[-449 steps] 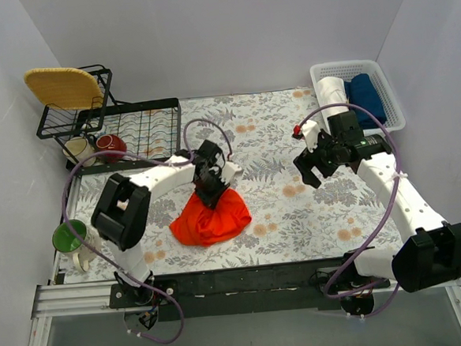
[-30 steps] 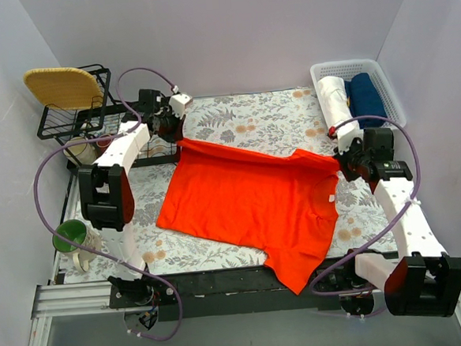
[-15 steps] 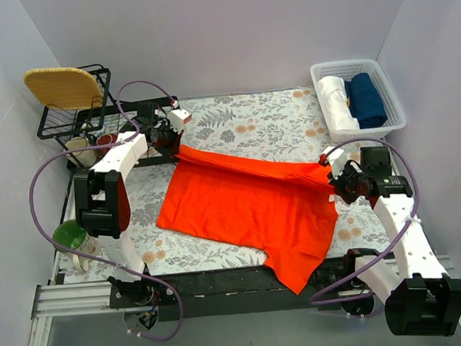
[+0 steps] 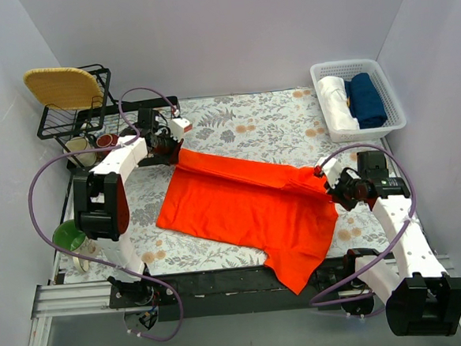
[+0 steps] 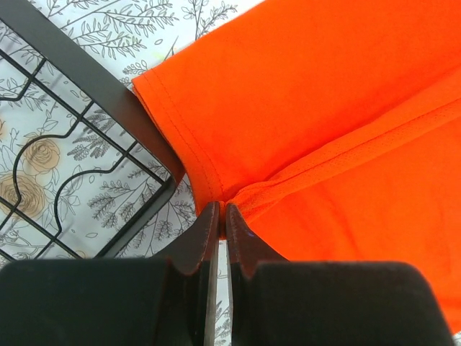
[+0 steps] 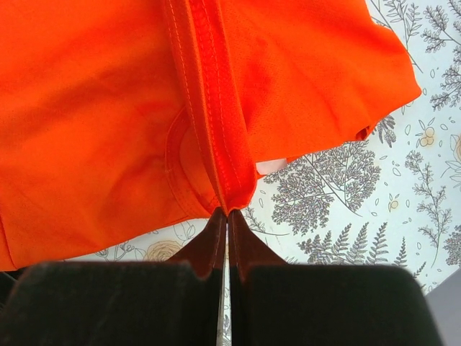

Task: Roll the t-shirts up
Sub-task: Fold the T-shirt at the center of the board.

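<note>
From above, the shirt (image 4: pixel 249 207) lies spread on the floral table (image 4: pixel 266 123), with its far edge raised in a folded ridge that runs between the two arms. The left gripper (image 4: pixel 172 148) grips the far-left corner beside the rack (image 4: pixel 144 123), and the right gripper (image 4: pixel 331 187) grips the ridge's right end. In the left wrist view, the jaws are clamped on a hemmed corner next to the rack's black bar (image 5: pixel 108 101). In the right wrist view, the jaws pinch a bunched, stitched fold of the shirt above the table.
</note>
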`<action>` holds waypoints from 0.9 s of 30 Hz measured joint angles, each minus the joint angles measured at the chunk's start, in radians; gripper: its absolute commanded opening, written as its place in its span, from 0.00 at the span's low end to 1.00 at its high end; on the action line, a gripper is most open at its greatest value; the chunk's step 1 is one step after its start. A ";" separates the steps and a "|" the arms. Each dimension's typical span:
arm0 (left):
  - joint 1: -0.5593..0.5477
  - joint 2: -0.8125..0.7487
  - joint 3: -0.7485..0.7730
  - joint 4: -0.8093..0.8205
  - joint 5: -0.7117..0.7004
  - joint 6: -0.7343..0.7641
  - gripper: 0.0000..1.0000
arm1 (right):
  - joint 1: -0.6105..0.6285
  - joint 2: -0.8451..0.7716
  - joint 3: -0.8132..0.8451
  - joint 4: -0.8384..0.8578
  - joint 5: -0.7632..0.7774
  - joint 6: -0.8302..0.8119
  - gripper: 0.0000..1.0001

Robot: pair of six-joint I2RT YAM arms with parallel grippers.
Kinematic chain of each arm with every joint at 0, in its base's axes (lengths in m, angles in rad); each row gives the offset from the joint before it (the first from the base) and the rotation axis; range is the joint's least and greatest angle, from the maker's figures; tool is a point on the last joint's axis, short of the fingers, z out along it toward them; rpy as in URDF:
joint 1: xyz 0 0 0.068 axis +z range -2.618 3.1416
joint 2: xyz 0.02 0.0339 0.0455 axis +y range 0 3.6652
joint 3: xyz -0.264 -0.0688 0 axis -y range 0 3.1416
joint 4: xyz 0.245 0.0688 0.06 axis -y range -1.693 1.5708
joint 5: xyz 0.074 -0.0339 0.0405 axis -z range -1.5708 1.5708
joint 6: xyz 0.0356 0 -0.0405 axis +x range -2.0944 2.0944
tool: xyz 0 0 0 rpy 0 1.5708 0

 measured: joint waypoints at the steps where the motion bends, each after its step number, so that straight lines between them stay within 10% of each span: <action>1: 0.000 0.000 0.000 -0.005 0.001 0.003 0.00 | 0.000 0.000 -0.002 0.000 0.000 -0.004 0.01; 8: 0.000 -0.002 0.000 -0.031 0.002 0.021 0.00 | 0.000 0.003 -0.011 -0.005 0.000 -0.026 0.02; 11: 0.000 -0.002 0.000 -0.039 0.002 0.021 0.26 | 0.000 0.022 -0.010 -0.021 -0.005 -0.050 0.25; 19: -0.004 0.014 0.171 -0.105 0.045 -0.030 0.37 | 0.000 0.092 0.122 -0.050 -0.002 -0.048 0.27; 23: -0.027 0.010 0.214 -0.096 0.072 -0.072 0.31 | 0.000 0.183 0.187 0.005 -0.004 0.007 0.25; 27: -0.079 -0.004 0.121 -0.103 0.097 -0.126 0.00 | 0.000 0.315 0.206 0.072 0.016 0.072 0.21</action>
